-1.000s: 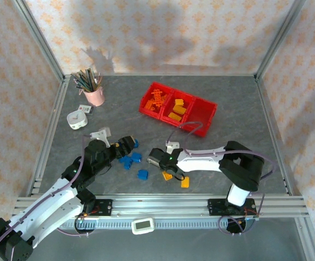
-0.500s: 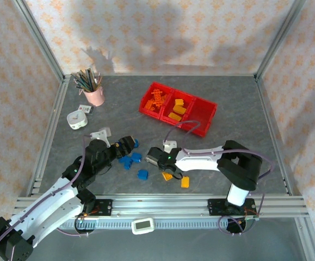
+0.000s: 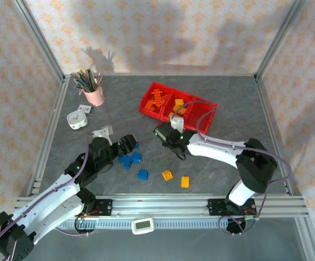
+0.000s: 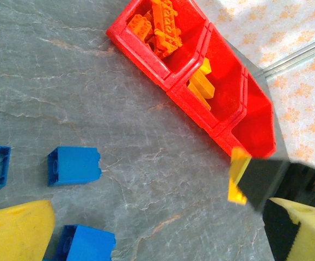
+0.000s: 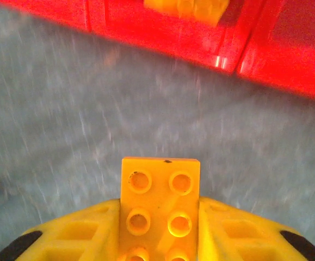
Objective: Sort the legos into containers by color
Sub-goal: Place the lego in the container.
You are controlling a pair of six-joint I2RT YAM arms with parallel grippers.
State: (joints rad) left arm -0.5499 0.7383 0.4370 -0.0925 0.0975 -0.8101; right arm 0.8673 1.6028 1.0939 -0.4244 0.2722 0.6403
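- Top view: your right gripper hangs near the red containers; blue legos lie by the left gripper.
- Left wrist: its fingers stand wide apart — gripping nothing.
- Right wrist: the jaws clamp a yellow brick — containers just ahead.

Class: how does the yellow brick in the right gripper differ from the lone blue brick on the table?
The yellow brick is oblong; the blue brick squarish. The yellow brick is clamped in the right gripper; the blue brick lies loose on the table. Both are plastic bricks.
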